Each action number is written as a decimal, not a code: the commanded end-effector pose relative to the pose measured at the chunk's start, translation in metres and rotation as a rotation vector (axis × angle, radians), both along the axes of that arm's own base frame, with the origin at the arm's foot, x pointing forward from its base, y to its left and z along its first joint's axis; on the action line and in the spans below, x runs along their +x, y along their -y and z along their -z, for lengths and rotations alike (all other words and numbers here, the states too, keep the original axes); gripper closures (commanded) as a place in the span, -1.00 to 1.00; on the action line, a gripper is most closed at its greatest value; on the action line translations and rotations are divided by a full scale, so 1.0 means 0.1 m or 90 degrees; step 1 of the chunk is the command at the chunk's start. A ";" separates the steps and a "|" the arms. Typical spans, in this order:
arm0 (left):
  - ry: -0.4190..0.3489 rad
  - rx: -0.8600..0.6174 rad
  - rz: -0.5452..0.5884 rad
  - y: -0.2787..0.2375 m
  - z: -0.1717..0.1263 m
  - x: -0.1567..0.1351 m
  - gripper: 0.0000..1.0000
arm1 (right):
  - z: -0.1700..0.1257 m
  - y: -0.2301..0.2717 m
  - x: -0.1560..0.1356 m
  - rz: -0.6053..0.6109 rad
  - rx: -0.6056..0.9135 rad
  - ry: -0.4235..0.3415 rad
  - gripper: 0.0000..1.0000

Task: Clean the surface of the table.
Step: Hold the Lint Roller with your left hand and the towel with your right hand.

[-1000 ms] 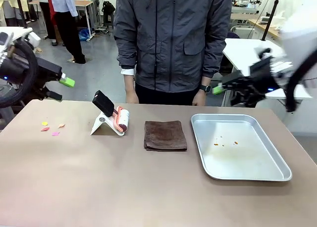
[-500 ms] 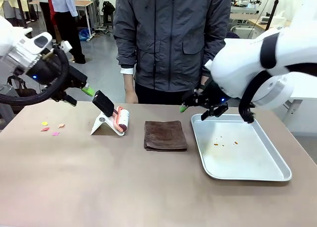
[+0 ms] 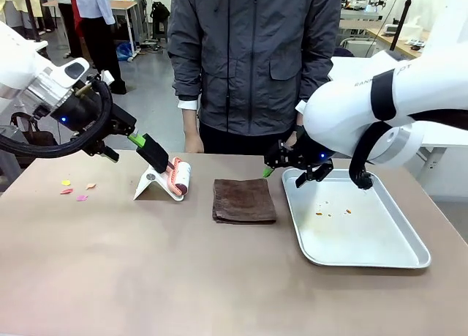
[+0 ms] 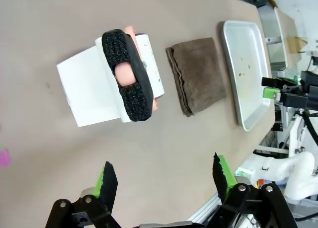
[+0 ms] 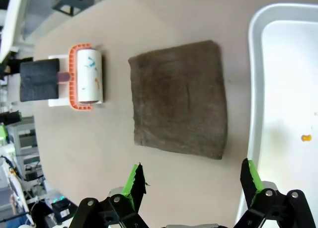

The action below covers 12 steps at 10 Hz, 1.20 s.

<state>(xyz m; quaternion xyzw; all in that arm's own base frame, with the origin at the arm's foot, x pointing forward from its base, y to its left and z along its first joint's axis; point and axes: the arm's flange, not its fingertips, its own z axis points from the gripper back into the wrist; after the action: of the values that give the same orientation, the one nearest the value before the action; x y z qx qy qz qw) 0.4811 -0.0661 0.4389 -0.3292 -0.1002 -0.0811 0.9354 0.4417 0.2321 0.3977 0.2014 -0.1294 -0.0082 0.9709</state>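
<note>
Table (image 3: 146, 277); left gripper (image 4: 162, 169), right gripper (image 5: 192, 169) aloft, wide

Non-task items, left to right.
Coloured paper scraps (image 3: 73, 190) lie far left. A lint roller (image 3: 180, 177) with a black handle (image 3: 153, 153) rests tilted on a white stand (image 3: 148, 182). A folded brown cloth (image 3: 244, 200) lies flat between the stand and a metal tray (image 3: 365, 237) holding a few orange crumbs (image 3: 333, 213). A person (image 3: 256, 58) in a grey jacket stands behind.

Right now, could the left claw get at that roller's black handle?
Probably yes. The left claw is open and pointed at the handle, which sticks up from its white stand, with nothing between them.
</note>
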 end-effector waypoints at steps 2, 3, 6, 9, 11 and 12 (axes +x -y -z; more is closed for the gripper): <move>0.006 0.001 0.014 0.07 -0.03 -0.03 -1.00 | 0.05 -0.04 -0.01 -0.005 -0.002 -0.005 -1.00; 0.000 0.000 0.004 0.03 0.00 0.00 -1.00 | 0.02 -0.01 -0.01 -0.002 0.000 -0.003 -1.00; -0.038 0.014 -0.086 0.16 -0.08 0.40 -1.00 | -0.01 -0.35 0.21 -0.053 -0.078 0.062 -1.00; -0.094 0.038 -0.114 0.16 0.03 0.63 -1.00 | 0.15 -0.58 0.54 -0.074 -0.102 0.034 -1.00; -0.115 0.042 -0.112 0.19 0.13 0.72 -1.00 | 0.27 -0.72 0.74 -0.083 -0.106 0.006 -1.00; -0.116 0.038 -0.106 0.21 0.16 0.74 -1.00 | 0.35 -0.80 0.86 -0.072 -0.104 -0.040 -1.00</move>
<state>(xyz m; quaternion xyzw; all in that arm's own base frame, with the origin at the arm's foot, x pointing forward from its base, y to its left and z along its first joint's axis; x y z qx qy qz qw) 0.5507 -0.0829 0.4170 -0.3006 -0.0507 0.0233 0.9521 0.5111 0.2916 0.3575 0.1387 -0.1142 0.0731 0.9810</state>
